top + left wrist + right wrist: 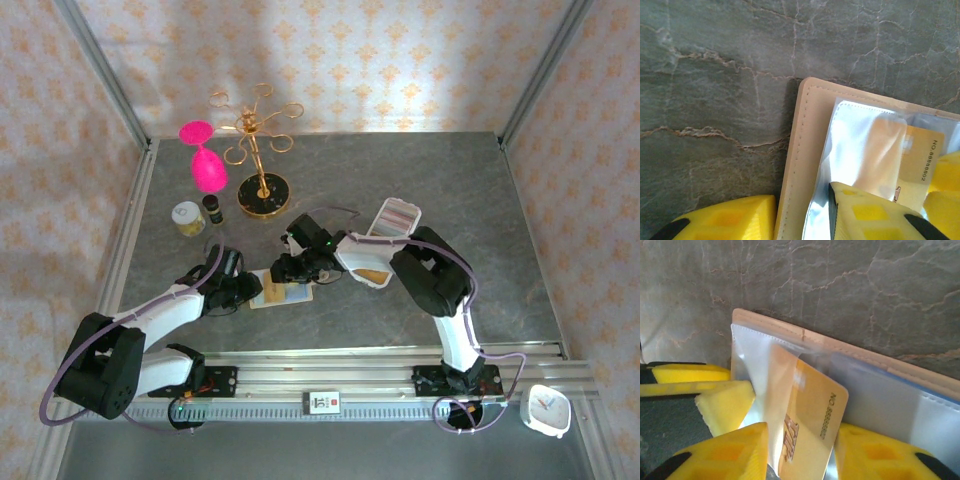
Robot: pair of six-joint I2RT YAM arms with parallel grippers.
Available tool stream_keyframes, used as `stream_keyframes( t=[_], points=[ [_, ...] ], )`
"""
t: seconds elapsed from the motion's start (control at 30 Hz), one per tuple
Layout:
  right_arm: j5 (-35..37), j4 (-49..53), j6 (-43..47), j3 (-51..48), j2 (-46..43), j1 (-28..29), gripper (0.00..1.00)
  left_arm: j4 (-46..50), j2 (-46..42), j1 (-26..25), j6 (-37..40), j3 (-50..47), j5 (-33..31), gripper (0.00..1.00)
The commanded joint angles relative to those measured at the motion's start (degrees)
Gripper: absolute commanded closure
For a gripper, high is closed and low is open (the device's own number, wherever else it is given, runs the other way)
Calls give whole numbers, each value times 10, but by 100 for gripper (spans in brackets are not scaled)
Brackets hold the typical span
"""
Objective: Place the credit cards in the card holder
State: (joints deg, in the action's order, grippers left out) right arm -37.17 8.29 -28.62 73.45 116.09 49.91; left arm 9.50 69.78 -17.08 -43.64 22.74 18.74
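The left pincer (pixel 236 287) is down at the left edge of the open tan stitched card holder (pixel 807 130). One yellow finger rests on the grey stone-patterned surface (pixel 715 75) just beside the holder, and the other lies on top of a clear plastic sleeve (pixel 855 145). Its jaws are parted and grasp nothing; it appears to be pinning the holder flat.

The step in hand is sliding a yellow plastic credit card (pixel 812 415) into that sleeve. The card's far corner is already under the clear plastic, while its near part sticks out, tilted.

The right pincer (pixel 800 440) has one finger on each side of the card, jaws well apart. It looks released rather than clenched, though I cannot tell whether a finger touches the card's edge.

I judge that the next move is to push the near edge so the card goes fully in, with the holder held steady.

Further right in the holder, a blue edge (pixel 925 388) shows inside another sleeve. To the right again, a white rectangular tray (pixel 410 212) holds what may be more cards, too small to tell.
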Motion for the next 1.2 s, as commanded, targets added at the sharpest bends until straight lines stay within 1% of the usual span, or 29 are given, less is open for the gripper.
stream_keyframes(
  t=[0.0,0.07,0.13,0.2,0.33,0.47,0.77,1.03,1.17],
  points=[
    [84,53,1,-13,-30,-3,61,-46,49,1,2,-44,-8,66],
    [85,53,0,-16,-32,2,69,-54,47,1,2,-48,1,65],
    [83,54,-2,-16,-25,8,82,-61,46,1,2,-52,9,64],
    [85,56,-4,-11,-14,15,89,-63,46,1,2,-51,12,64],
    [88,61,-9,5,6,25,97,-69,49,1,3,-52,19,63],
    [85,58,-15,27,18,33,100,-75,50,1,1,-55,23,60],
    [83,44,-32,58,37,45,100,-98,58,1,-7,-68,45,59],
    [51,-35,-78,26,23,46,100,-99,55,1,-5,-71,46,59],
    [60,-45,-85,12,5,47,99,-91,61,1,1,-71,35,62]
  ],
)
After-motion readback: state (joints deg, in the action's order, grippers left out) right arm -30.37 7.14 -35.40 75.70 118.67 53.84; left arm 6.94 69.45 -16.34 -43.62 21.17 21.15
